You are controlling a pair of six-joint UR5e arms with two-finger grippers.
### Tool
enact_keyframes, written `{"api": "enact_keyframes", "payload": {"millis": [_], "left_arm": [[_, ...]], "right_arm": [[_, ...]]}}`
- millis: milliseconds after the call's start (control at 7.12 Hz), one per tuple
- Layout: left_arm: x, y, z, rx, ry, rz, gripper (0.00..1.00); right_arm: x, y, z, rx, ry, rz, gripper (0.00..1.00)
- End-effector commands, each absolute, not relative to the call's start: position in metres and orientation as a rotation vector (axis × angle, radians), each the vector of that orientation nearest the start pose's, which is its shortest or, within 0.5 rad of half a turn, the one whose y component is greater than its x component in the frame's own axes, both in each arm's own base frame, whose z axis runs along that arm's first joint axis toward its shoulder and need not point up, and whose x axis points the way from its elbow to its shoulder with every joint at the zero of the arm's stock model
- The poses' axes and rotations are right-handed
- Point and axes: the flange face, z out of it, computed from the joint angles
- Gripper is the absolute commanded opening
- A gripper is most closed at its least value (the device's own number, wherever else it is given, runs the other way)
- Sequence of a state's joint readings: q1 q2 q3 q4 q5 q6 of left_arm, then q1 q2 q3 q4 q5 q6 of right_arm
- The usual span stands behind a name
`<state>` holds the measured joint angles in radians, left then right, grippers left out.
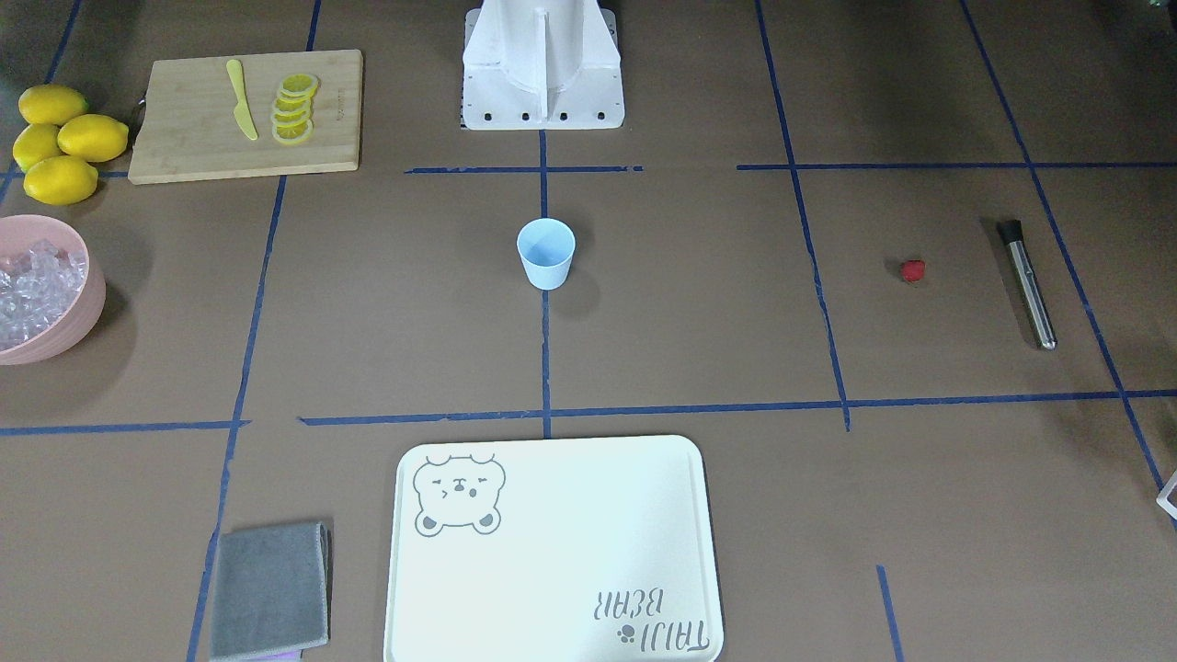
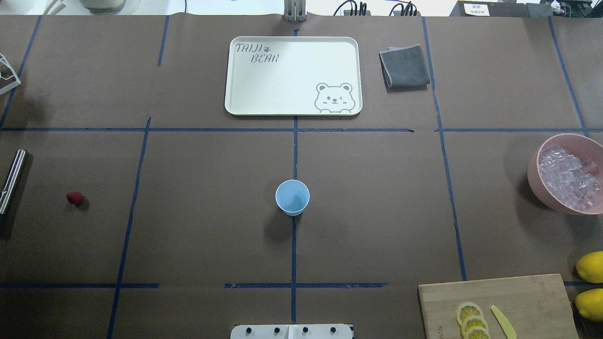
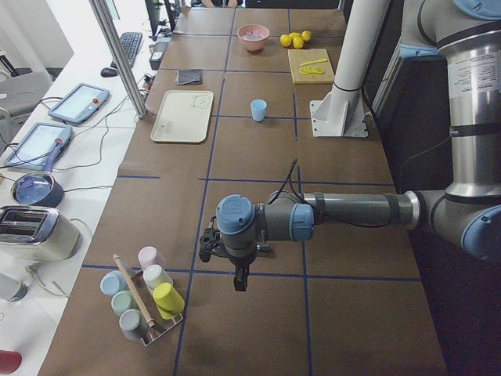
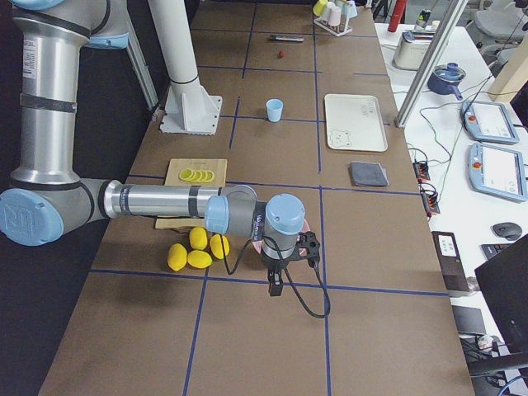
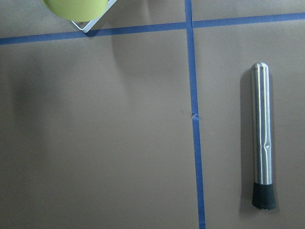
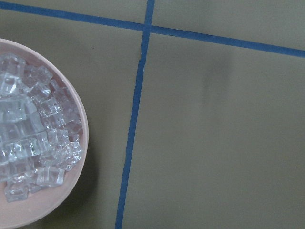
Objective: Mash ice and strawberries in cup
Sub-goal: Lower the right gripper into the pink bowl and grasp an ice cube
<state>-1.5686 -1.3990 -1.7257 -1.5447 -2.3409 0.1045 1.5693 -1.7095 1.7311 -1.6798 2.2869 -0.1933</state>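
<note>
- Plainly, neither claw can be judged. The left gripper shows only in the left side view and the right gripper only in the right side view, so I cannot tell whether their jaws are spread or pressed together. Neither appears to carry anything.
- Below the left wrist, a steel muddler with a black tip lies flat on the brown table, untouched.
- Below the right wrist sits the pink bowl, and the ice is heaped inside it.
- Near the muddler, the strawberry lies bare on the table, well apart from the cup.
- At the table's middle, on a blue tape line, the cup stands upright. It looks empty from above.
- Toward the robot's right, beyond the bowl, are lemons and a cutting board with slices and a yellow knife. These have no part in the job.
- As I judge it, the task is at its very start and no step shows as done. Ice and berry must both go into the cup, then the muddler must be picked up and pressed down into it.
</note>
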Motion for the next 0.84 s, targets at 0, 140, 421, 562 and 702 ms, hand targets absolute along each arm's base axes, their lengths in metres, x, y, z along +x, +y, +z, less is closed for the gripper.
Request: {"api": "enact_keyframes", "payload": {"millis": [0, 140, 421, 562, 702], "left_arm": [[-0.063, -0.416, 0.664, -0.001, 0.771, 0.087, 1.0], [-0.063, -0.416, 0.663, 0.0, 0.773, 0.085, 1.0], [-0.063, -0.415, 0.664, -0.003, 0.773, 0.085, 1.0], [-0.063, -0.415, 0.663, -0.002, 0.773, 0.081, 1.0], [-0.063, -0.416, 0.663, -0.001, 0.773, 0.082, 1.0]], "right_arm": [[0.067, -0.427, 0.658, -0.013, -0.721, -0.156, 1.0], [0.067, -0.429, 0.655, -0.007, -0.73, -0.157, 1.0], [0.065, -0.45, 0.611, 0.082, -0.737, -0.193, 1.0], [0.055, -0.453, 0.594, 0.108, -0.777, -0.218, 1.0], [0.041, -0.455, 0.58, 0.125, -0.791, -0.254, 1.0]]}}
